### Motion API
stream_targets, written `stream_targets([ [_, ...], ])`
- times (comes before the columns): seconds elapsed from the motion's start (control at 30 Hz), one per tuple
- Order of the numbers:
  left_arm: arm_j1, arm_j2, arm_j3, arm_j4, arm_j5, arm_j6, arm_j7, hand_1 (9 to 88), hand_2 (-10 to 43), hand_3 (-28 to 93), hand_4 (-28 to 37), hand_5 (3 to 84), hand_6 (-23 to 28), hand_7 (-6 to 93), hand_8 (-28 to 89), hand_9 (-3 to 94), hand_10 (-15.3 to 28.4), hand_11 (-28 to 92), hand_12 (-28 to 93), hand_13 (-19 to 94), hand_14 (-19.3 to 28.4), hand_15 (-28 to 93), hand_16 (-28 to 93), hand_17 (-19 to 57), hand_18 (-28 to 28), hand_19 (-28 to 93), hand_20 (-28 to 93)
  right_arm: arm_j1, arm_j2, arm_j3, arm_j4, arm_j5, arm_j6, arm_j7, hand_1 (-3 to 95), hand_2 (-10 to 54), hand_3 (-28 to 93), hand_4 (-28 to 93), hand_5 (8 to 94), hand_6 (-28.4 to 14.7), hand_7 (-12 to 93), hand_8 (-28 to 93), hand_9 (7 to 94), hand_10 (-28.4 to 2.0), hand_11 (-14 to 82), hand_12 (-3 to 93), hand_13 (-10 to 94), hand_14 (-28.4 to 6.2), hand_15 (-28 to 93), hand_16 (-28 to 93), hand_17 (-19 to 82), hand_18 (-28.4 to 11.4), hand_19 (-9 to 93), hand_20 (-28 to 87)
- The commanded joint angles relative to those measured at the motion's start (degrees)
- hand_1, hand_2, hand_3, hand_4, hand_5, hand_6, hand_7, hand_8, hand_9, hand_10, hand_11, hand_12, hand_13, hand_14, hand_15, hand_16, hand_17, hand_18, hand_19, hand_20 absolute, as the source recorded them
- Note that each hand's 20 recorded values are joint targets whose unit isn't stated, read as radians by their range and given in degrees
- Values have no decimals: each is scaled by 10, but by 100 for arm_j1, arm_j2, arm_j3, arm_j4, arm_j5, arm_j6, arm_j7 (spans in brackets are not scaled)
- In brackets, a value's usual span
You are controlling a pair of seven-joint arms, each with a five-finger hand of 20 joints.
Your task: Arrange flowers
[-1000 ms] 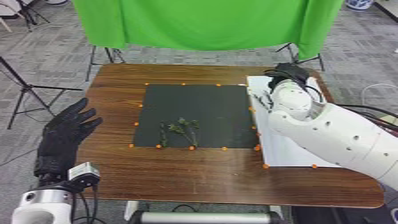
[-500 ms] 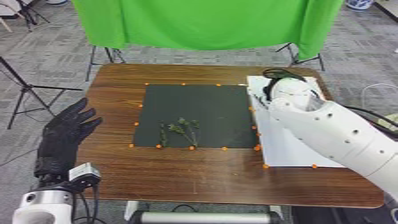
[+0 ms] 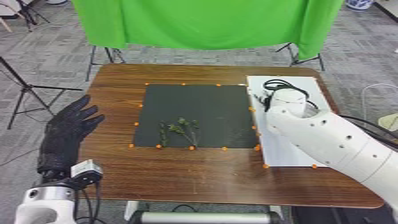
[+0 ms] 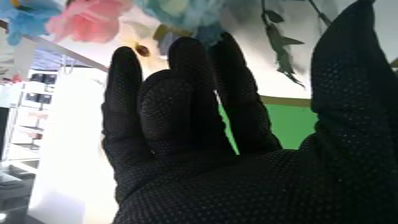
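In the head view my left hand (image 3: 69, 125) is held open beyond the table's left edge, away from the flowers. Two green leafy sprigs, one slender (image 3: 163, 134) and one branching (image 3: 183, 130), lie on the dark mat (image 3: 200, 105). My right arm covers its hand above the white board (image 3: 289, 156); dark leafy bits show beside the wrist. The right wrist view has my right hand (image 4: 204, 175) open, fingers extended and thumb apart, holding nothing visible. Around its fingertips are a pink flower (image 4: 89, 21), blue flowers (image 4: 182, 14), a cream flower (image 4: 142, 49) and a green leafy stem (image 4: 278, 45).
Orange markers line the edges of the mat and board on the brown table (image 3: 178, 172). Black cables (image 3: 281, 84) loop over my right wrist. A green cloth (image 3: 209, 25) hangs behind the table, with a tripod (image 3: 28, 85) standing at the left.
The right wrist and its cables have come back from the board's far end, toward the robot, uncovering that end. My left hand has shifted slightly.
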Motion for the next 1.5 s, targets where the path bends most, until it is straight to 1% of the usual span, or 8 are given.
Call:
stream_targets([
  [0.03, -38, -38, 4, 34, 30, -83, -46, 246, 80, 816, -228, 358, 87, 167, -115, 330, 181, 252, 88, 258, 247, 464, -88, -99, 230, 567, -12, 45, 13, -91, 87, -15, 298, 48, 270, -95, 836, -283, 569, -93, 169, -136, 518, -249, 700, 211, 540, -203, 932, 204, 127, -267, 800, 213],
  [0.27, -143, -49, 48, 79, 43, -140, -59, 248, 80, 816, -229, 359, 87, 170, -116, 331, 181, 260, 88, 257, 247, 468, -89, -99, 231, 569, -14, 77, -35, -222, 161, -3, 561, -8, 264, -95, 838, -283, 571, -91, 171, -136, 518, -250, 706, 210, 539, -204, 932, 205, 125, -269, 799, 221],
  [0.37, -147, -15, 77, 88, 19, -108, -2, 249, 79, 817, -229, 360, 87, 171, -117, 331, 180, 262, 87, 257, 248, 470, -91, -99, 230, 569, -15, 115, -70, -329, 199, -36, 705, -68, 263, -95, 838, -283, 573, -88, 174, -138, 519, -249, 708, 209, 540, -204, 932, 204, 124, -269, 798, 224],
  [0.53, -221, -68, 76, 108, 52, -171, -51, 249, 79, 818, -230, 360, 88, 172, -118, 331, 181, 266, 84, 256, 249, 476, -94, -99, 230, 570, -16, -6, -165, -223, 251, -70, 671, -86, 262, -95, 839, -283, 574, -84, 177, -139, 520, -249, 710, 210, 539, -203, 932, 206, 125, -268, 795, 229],
  [0.8, -230, -105, 88, 124, 40, -206, -42, 248, 80, 818, -233, 360, 88, 173, -118, 331, 181, 269, 83, 256, 249, 479, -97, -99, 231, 572, -19, -239, -364, -212, 387, -69, 697, -180, 277, -95, 840, -283, 592, -11, 200, -154, 539, -237, 708, 209, 548, -197, 932, 183, 130, -264, 791, 228],
  [1.13, -265, -152, 97, 147, 53, -240, -83, 249, 82, 816, -236, 360, 88, 174, -119, 331, 182, 272, 81, 256, 250, 483, -100, -99, 231, 575, -22, -637, -553, 32, 540, 41, 722, -428, 352, -94, 856, -282, 669, 36, 192, -163, 619, -195, 689, 207, 590, -167, 932, 140, 143, -247, 785, 233],
  [1.3, -256, -170, 85, 146, 59, -252, -105, 247, 85, 815, -239, 360, 88, 175, -119, 332, 182, 275, 80, 256, 251, 488, -102, -99, 231, 576, -24, -810, -560, 33, 517, -27, 709, -407, 434, -95, 799, -283, 752, 35, 176, -72, 672, -156, 661, 239, 618, -149, 928, 140, 165, -234, 791, 246],
  [1.5, -270, -183, 84, 155, 58, -263, -115, 246, 86, 815, -242, 361, 88, 175, -119, 332, 181, 275, 79, 256, 252, 491, -105, -98, 231, 578, -27, -926, -568, 6, 479, -101, 627, -444, 493, -95, 768, -283, 845, 21, 154, -33, 732, -141, 620, 287, 651, -131, 922, 152, 184, -226, 801, 252],
])
